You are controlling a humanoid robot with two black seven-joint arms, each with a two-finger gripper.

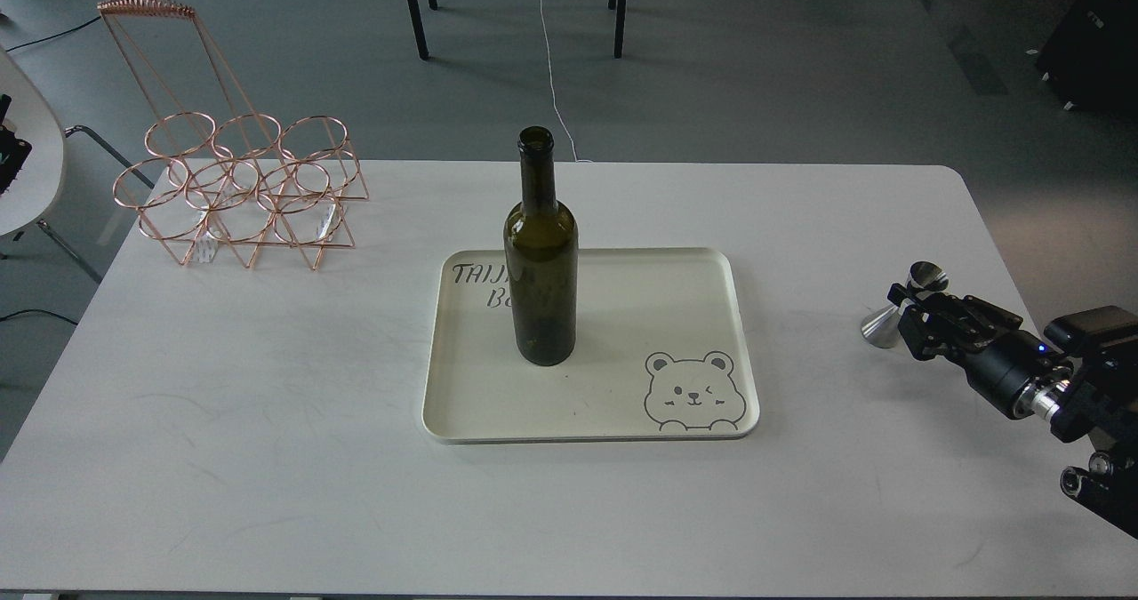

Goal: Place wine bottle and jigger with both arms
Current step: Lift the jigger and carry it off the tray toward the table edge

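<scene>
The wine bottle (540,253) is dark olive-green and stands upright on the left half of a cream tray (676,316) in the middle of the white table. The jigger (893,311) is small, shiny and hourglass shaped. It is upright near the table's right edge, with its lower cone at or just above the tabletop. My right gripper (909,305) comes in from the right and is shut around the jigger's waist. My left arm is out of view.
A copper wire bottle rack (236,191) stands at the table's back left corner. The tray has a bear drawing (692,391) at its front right. A white chair (27,164) is off the table's left side. Table legs and cables are on the floor behind.
</scene>
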